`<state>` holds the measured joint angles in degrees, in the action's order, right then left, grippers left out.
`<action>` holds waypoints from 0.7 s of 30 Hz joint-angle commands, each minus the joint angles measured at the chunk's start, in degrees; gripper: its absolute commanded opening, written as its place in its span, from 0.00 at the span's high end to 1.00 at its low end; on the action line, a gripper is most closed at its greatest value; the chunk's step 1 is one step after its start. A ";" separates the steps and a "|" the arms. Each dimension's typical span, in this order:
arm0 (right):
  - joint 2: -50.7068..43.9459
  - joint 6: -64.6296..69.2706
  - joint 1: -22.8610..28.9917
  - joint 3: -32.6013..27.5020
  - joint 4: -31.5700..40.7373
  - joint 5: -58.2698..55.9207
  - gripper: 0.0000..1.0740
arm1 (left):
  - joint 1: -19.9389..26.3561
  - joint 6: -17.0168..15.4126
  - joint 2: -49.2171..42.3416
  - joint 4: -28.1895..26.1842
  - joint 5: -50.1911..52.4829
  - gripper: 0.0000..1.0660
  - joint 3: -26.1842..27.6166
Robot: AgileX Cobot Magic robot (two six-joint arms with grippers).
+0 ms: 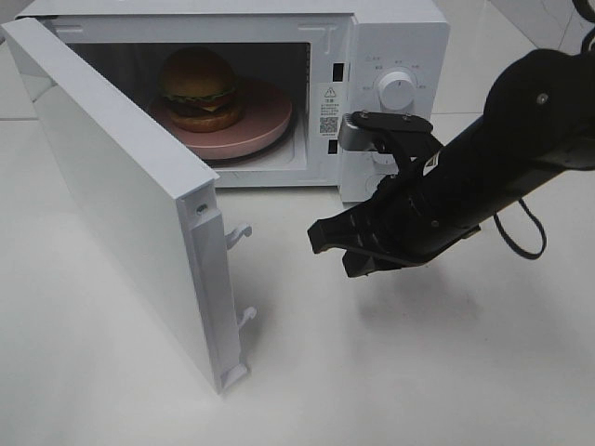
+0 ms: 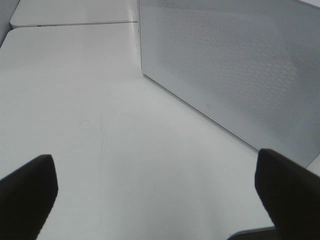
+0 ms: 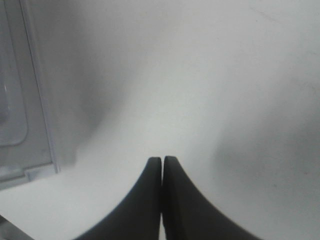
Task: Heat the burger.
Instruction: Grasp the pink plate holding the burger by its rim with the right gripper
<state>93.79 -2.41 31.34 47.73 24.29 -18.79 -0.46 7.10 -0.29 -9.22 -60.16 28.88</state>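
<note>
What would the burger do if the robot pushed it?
The burger is a tall stack of layers, so it might tip or slide apart. It sits on a smooth pink plate, so it could skid. Its glossy top may be slippery.

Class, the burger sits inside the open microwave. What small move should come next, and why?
Probably push the door shut: the burger already rests on the plate inside the microwave, and the right gripper is outside, fingers closed.
</note>
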 commanded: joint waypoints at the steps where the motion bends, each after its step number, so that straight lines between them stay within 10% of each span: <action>1: -0.69 -3.55 -0.52 2.18 -4.93 -6.02 1.00 | 0.17 0.00 -1.15 -0.29 0.63 0.06 -0.17; 21: -0.69 -49.16 -0.52 12.09 -15.58 -24.92 0.98 | 0.17 0.00 -1.15 -0.29 0.63 0.06 -0.17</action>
<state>93.79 -46.29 31.11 59.13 9.17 -42.86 -0.46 7.10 -0.29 -9.22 -60.16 28.88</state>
